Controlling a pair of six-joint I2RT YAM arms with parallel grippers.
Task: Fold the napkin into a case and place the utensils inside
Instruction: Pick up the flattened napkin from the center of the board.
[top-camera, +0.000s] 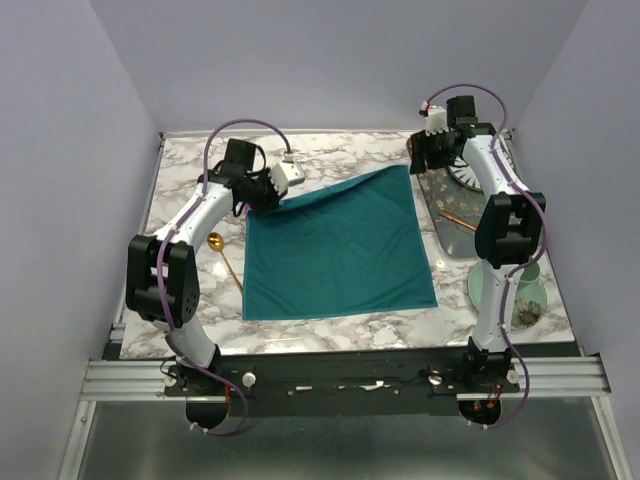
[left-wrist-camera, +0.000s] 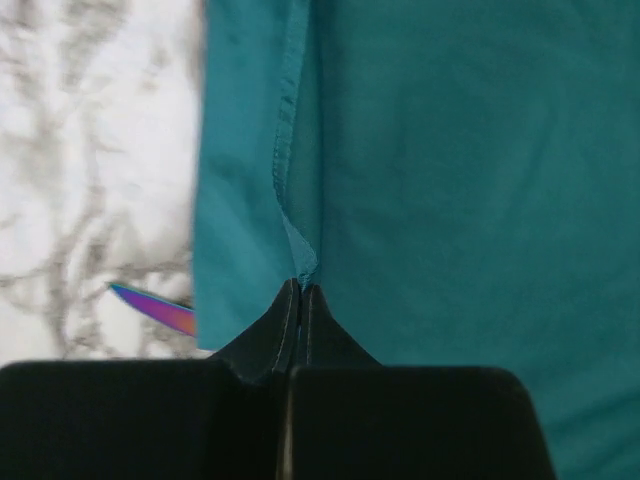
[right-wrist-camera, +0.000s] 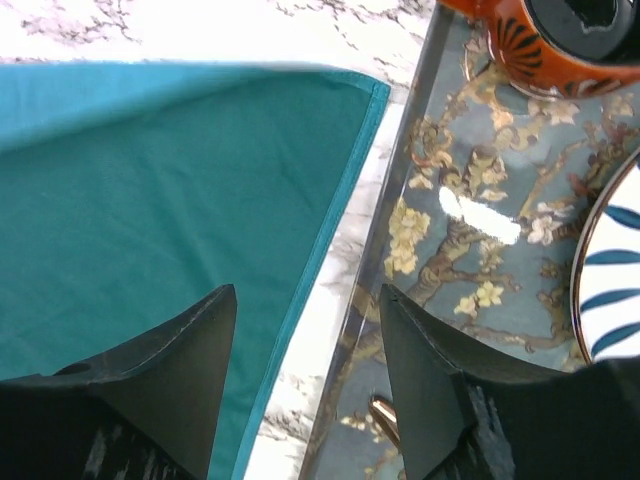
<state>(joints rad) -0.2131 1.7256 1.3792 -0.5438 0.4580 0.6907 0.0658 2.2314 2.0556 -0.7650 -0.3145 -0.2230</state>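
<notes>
At napkin (left-wrist-camera: 450, 200) corner, left hand (left-wrist-camera: 301, 291) tight on its hem

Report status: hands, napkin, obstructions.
Left hand shut on napkin, far-left corner. Right hand open, empty, over far-right corner by tray. Rest of napkin flat, unfolded. Purple utensil partly hidden at pinched edge.

The napkin (top-camera: 340, 245) is teal, the table (top-camera: 300, 336) grey-marbled.
</notes>
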